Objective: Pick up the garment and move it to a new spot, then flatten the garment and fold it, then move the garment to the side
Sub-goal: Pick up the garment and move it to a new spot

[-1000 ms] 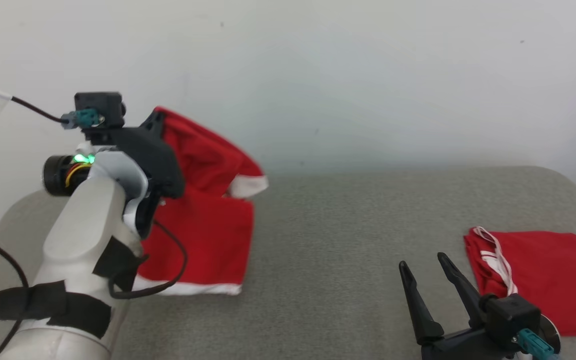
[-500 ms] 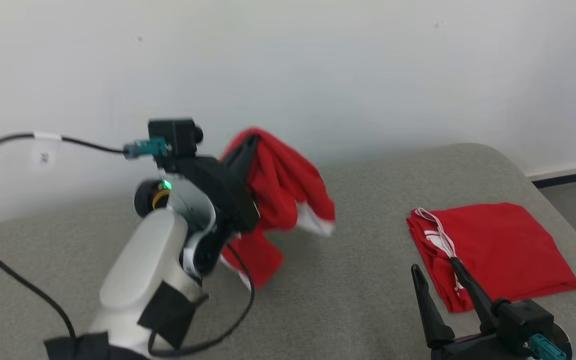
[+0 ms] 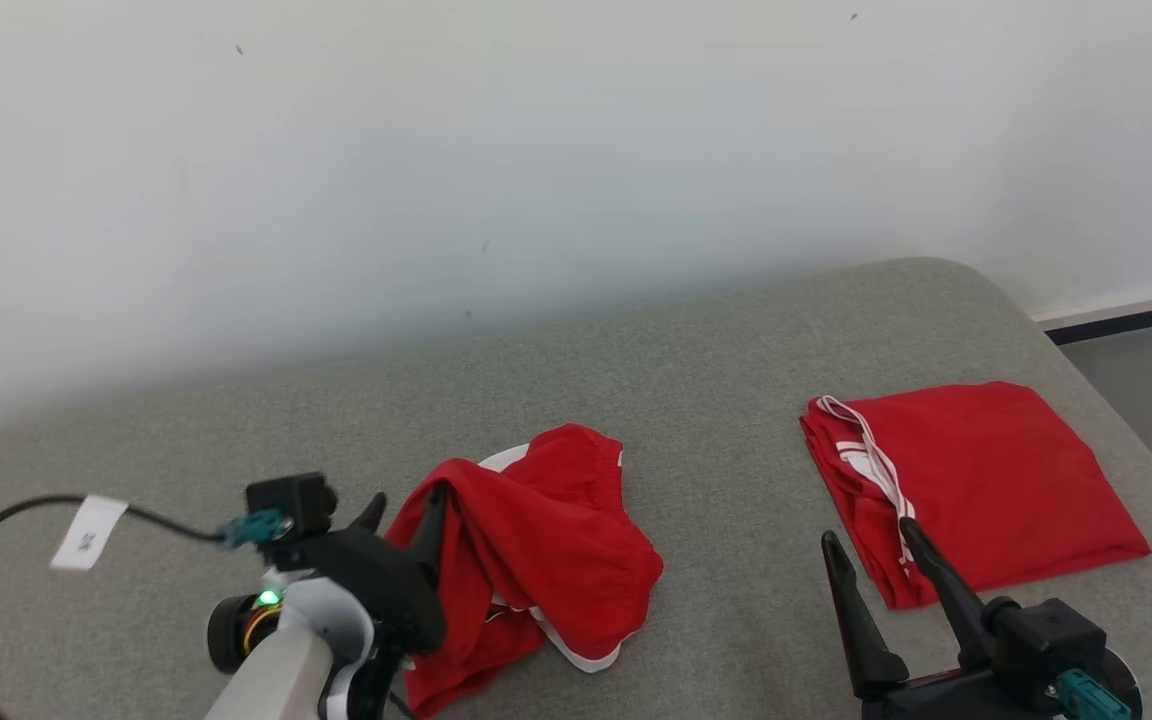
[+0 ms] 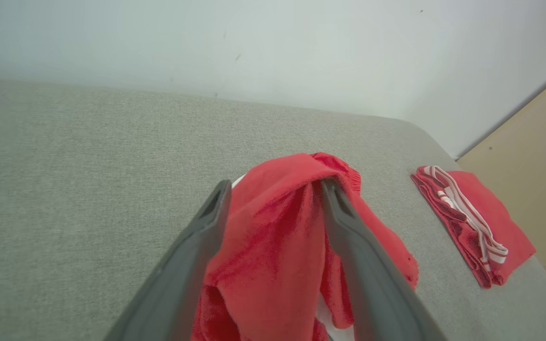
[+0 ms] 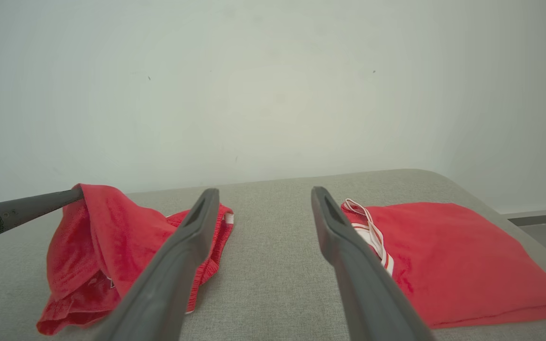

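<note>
Left gripper [image 3: 407, 495] is standing with jaws spread wide, clamping nothing. Red cloth is draping over one finger [image 4: 349, 237] and sagging between the pair. The garment [image 3: 556, 545], red with white trim, is lying crumpled in a heap on the grey padded surface [image 3: 716, 380], left of centre and toward the front. Right gripper [image 3: 866, 535] is hovering released and empty at the front right, near the striped edge of a folded red piece [image 3: 996, 480], which is lying flat at the right end, well apart from the heap. White wall [image 3: 536, 150] is rising behind.
</note>
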Motion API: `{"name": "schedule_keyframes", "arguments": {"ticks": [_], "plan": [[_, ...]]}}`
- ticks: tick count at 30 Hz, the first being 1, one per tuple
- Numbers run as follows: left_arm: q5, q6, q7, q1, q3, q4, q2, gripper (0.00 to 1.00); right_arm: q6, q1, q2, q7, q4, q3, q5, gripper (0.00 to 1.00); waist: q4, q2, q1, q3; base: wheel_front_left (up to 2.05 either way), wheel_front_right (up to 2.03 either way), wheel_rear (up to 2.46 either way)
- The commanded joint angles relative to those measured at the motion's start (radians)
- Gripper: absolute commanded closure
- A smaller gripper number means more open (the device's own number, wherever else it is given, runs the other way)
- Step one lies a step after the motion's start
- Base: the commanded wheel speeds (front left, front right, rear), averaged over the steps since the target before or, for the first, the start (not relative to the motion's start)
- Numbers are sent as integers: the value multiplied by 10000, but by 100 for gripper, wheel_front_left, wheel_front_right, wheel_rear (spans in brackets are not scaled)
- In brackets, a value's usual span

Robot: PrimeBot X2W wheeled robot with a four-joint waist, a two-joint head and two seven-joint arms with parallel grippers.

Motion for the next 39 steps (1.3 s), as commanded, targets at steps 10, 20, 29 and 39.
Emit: {"name": "schedule_keyframes", "arguments": {"ticks": [10, 20, 29, 39], "plan": [[640, 103, -2831, 2362, 598, -2421, 897, 0, -19, 422, 10, -14, 87, -603, 73, 0, 648, 0, -1, -515, 0, 0, 0], [1715, 256, -2985, 4954, 1549, -5735, 1186, 0, -19, 681, 11, -262, 371, -1062, 199, 0, 1152, 0, -1, -747, 0, 0, 0], [2619, 120, -2990, 6910, 2582, -6629, 1001, 0, -19, 898, 8, -704, 940, -1099, 225, 0, 1666, 0, -1, -756, 0, 0, 0], [3516, -200, -2992, 7297, 2726, -6242, 811, 0, -19, 957, 9, -1067, 1409, -683, 287, 0, 2013, 0, -1, -795, 0, 0, 0]]}}
